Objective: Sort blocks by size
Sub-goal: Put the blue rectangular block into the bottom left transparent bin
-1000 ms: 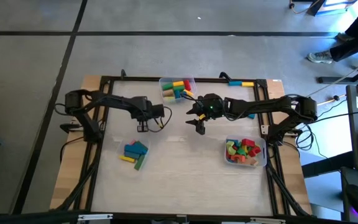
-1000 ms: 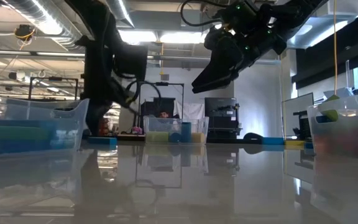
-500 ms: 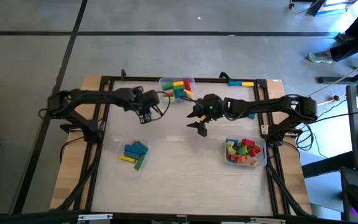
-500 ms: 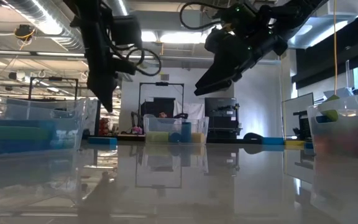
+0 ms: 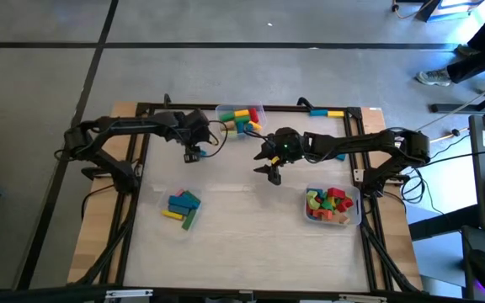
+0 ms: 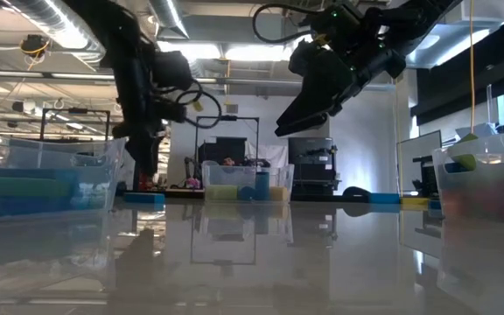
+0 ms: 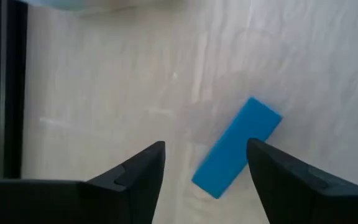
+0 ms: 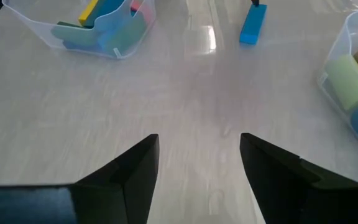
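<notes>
A blue bar block (image 7: 236, 148) lies flat on the table, near the far bin. My left gripper (image 5: 191, 154) hangs above it, open, fingers pointing down. In the left wrist view the block shows in the gap (image 7: 205, 143) and partly under the right-hand finger. The low view shows the blue block (image 6: 143, 198) below those fingers. My right gripper (image 5: 269, 171) is open in the air over the table's middle with nothing between its fingers (image 8: 199, 137). Other blocks lie sorted in three clear bins.
A far bin (image 5: 241, 118) holds yellow, green and red cylinders. A near-left bin (image 5: 183, 209) holds long blue, green and yellow bars. A right bin (image 5: 333, 206) holds several small mixed blocks. Blue and yellow blocks (image 5: 327, 112) lie at the far edge.
My left gripper has moved toward the table's far edge, to a spot over the blue block, and has opened. The blue block has stayed flat on the table.
</notes>
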